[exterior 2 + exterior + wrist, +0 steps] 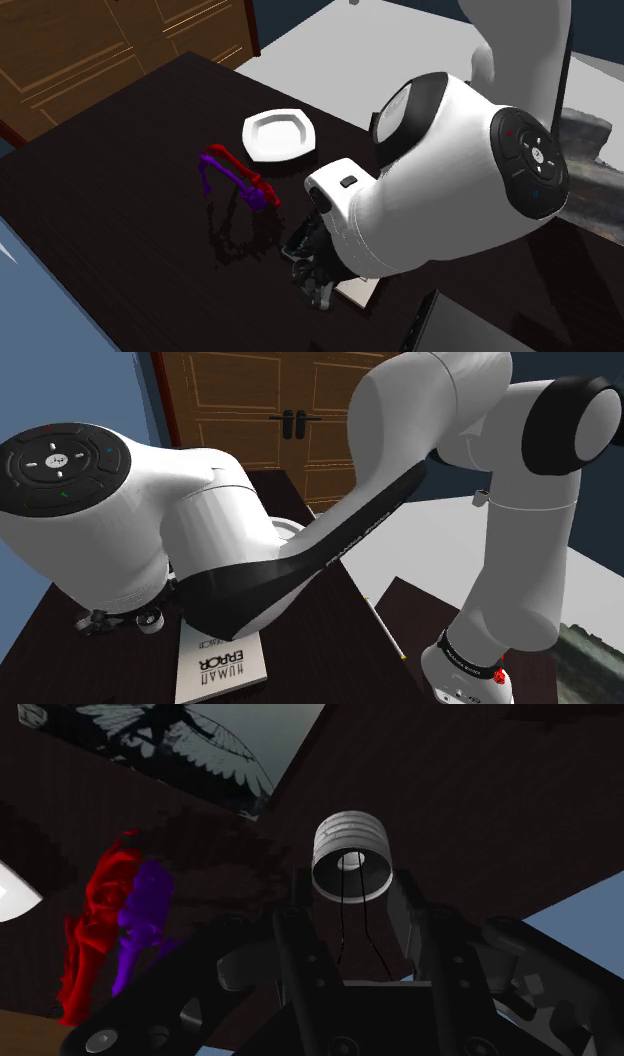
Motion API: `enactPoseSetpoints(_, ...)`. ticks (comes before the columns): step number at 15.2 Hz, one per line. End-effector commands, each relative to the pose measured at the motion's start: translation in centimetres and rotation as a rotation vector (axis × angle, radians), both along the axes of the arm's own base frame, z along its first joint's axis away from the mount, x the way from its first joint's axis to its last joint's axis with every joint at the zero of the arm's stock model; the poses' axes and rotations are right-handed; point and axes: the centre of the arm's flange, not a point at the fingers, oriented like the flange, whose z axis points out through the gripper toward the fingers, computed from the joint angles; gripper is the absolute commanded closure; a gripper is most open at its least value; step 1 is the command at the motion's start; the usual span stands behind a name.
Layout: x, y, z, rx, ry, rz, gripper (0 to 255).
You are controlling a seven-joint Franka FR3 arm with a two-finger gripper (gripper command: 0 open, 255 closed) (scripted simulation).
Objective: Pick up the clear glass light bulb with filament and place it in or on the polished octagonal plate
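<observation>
The end effector (pixel 353 896) is pinching the light bulb (pixel 350 854). In the wrist view its two black fingers (pixel 300 944) stand on either side of the bulb just behind the ribbed grey screw base. The base points away from the hand, and two thin dark filament wires run back from it into the gap between the fingers. The glass itself is drawn so clear that its outline hardly shows. Whether the bulb is resting on the surface (pixel 130 180) or is raised off it cannot be told. In the second exterior view the end effector hangs low over the dark surface, under the arm's bulky white wrist and just beside the corner of a white book (pixel 358 290). In the shoulder view that book's cover reads "HUMAN ERROR". The octagonal plate (pixel 278 135) is white and lies bare on the same surface, well apart from the end effector toward the second exterior view's top. A red and purple object (pixel 237 178) lies between the plate and the end effector (what kind of thing it is cannot be made out). It also shows in the wrist view, off to one side of the fingers, and a dark print of spread bird wings (pixel 180 739) lies beyond the bulb. In the shoulder view a thin pale stick (pixel 385 620) lies near the surface's edge, and brown panelled doors (pixel 250 402) with black handles stand behind the arm.
</observation>
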Motion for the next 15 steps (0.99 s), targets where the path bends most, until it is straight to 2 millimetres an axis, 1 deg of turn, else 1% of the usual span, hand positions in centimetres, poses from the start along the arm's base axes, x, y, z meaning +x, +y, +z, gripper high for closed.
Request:
enactPoseSetpoints(1,0.0,0.0,1.1,0.000,0.000,0.000,255)
enactPoseSetpoints(3,0.0,0.0,2.2,0.000,0.000,0.000,255)
enactPoseSetpoints(15,3.4,-15.5,2.1,0.000,0.000,0.000,255)
